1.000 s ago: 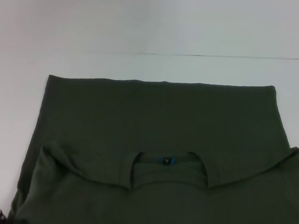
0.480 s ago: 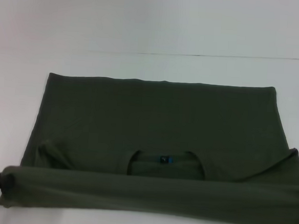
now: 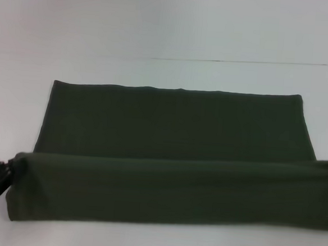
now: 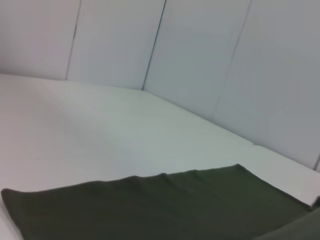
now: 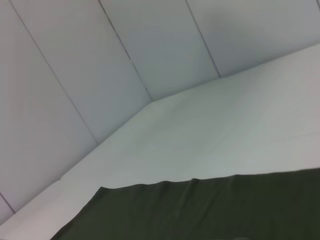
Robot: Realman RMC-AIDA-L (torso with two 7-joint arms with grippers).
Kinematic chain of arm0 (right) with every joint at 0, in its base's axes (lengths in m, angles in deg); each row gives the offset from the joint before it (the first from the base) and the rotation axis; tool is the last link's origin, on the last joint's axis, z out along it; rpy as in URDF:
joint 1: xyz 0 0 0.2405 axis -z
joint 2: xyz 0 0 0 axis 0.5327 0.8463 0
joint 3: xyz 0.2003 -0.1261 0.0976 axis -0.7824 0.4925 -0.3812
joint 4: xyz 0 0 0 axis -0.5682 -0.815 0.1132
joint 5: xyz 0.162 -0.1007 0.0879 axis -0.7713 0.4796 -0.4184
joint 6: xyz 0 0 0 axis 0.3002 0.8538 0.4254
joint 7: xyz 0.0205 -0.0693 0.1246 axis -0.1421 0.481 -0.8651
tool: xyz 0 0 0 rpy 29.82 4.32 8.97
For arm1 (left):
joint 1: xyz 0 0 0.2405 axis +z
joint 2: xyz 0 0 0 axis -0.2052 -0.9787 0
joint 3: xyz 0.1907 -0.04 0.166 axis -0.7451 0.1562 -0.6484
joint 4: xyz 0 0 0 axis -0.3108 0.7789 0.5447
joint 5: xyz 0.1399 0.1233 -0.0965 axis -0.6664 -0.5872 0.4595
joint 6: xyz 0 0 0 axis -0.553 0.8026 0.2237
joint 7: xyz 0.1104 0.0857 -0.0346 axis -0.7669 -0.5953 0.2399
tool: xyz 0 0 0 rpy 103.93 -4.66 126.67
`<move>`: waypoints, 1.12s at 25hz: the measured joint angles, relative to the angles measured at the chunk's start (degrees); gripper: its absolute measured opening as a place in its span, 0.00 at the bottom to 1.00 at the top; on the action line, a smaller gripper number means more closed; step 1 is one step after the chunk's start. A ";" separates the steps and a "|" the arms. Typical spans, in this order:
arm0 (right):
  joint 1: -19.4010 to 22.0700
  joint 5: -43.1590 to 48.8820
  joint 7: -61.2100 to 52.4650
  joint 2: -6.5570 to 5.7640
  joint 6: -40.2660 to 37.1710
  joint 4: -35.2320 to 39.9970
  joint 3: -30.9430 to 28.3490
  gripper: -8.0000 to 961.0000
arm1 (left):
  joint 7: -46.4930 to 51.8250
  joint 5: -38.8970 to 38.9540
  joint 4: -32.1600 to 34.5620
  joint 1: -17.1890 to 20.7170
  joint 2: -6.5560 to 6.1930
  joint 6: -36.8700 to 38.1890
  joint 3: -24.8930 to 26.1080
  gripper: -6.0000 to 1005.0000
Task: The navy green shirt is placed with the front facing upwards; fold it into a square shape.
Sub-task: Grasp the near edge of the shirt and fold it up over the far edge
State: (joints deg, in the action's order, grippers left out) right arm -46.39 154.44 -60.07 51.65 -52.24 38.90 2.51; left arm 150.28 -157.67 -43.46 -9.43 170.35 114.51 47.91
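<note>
We hold the near edge of the shirt [image 3: 167,157] lifted as a taut band running from 9 o'clock to 3 o'clock across the table [image 3: 170,28], probably so the near part can be carried over toward the far hem at 12 o'clock, which lies flat. Our left claw [image 3: 6,171] sits at 8 o'clock, low and level, clamped on the band's left corner. The right claw is out of view past 3 o'clock, where the band runs off.

Green shirt [image 3: 175,121] on white table [image 3: 159,32]
</note>
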 joint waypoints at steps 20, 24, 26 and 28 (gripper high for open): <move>-15.82 1.92 -11.94 -0.27 26.68 0.86 9.51 0.08 | 5.87 3.87 -4.67 -13.88 0.99 -27.30 -0.97 0.06; -18.19 1.81 -12.94 -0.11 33.75 -0.17 14.12 0.08 | 5.90 4.04 -6.52 -17.07 0.99 -34.72 -2.48 0.06; -19.54 1.74 -13.12 -0.18 36.66 -1.15 14.83 0.08 | 5.95 4.27 -7.51 -18.73 1.03 -39.63 -4.33 0.06; -21.05 1.75 -13.50 -0.39 40.01 -2.42 15.17 0.08 | 6.12 4.34 -8.87 -20.57 1.06 -44.78 -5.86 0.06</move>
State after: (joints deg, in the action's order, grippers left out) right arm -67.44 156.19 -73.57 51.26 -12.23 36.48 17.68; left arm 156.40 -153.32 -52.33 -30.00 171.41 69.73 42.05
